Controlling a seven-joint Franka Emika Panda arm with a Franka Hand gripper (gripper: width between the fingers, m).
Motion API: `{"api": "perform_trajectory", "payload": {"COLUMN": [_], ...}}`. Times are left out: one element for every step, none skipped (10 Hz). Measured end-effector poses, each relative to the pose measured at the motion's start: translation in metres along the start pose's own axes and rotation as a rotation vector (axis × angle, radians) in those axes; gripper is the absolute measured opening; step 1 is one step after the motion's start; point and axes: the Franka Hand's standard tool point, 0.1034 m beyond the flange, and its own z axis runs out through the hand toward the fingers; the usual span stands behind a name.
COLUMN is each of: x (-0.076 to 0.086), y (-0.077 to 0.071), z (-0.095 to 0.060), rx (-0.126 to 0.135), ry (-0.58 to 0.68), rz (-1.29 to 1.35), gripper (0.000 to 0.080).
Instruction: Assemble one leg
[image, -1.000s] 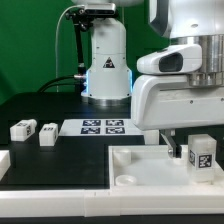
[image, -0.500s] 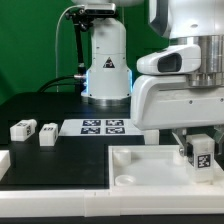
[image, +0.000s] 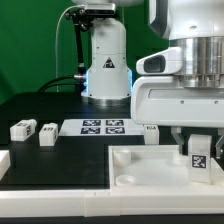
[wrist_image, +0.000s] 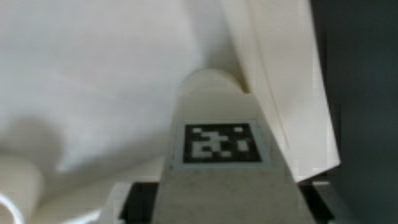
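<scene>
My gripper (image: 200, 150) is shut on a leg (image: 201, 158), a small white block with a black-and-white marker tag, and holds it upright over the right part of the large white square tray (image: 150, 165). In the wrist view the held leg (wrist_image: 217, 140) fills the middle, its tip close to the tray's raised rim (wrist_image: 285, 90), with dark fingers (wrist_image: 146, 200) at both its sides. Two more legs (image: 22, 129) (image: 47, 133) lie on the black table at the exterior view's left. Another leg (image: 150, 134) shows partly behind the gripper body.
The marker board (image: 102, 126) lies flat on the black table in front of the robot base (image: 106, 60). A round corner hole (image: 127, 179) shows in the tray's near left corner. A white edge (image: 4, 162) sits at the exterior view's far left.
The gripper with the leg has turned in place. The other legs have not moved.
</scene>
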Motion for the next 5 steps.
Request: {"api": "perform_trajectory", "payload": {"x": [-0.0007, -0.0009, -0.0017, -0.0037, -0.0057], "y": [0.0003, 0.0011, 0.0013, 0.0007, -0.0006], "z": [0.0001, 0.0001, 0.0001, 0.0002, 0.0003], "rx": [-0.004, -0.005, -0.005, -0.008, -0.01], "ry": [-0.002, -0.009, -0.019, -0.031, -0.035], "rz": [0.138, 0.254, 0.38, 0.554, 0.729], "gripper": [0.0291, 0.0291, 0.0291, 0.0291, 0.0291]}}
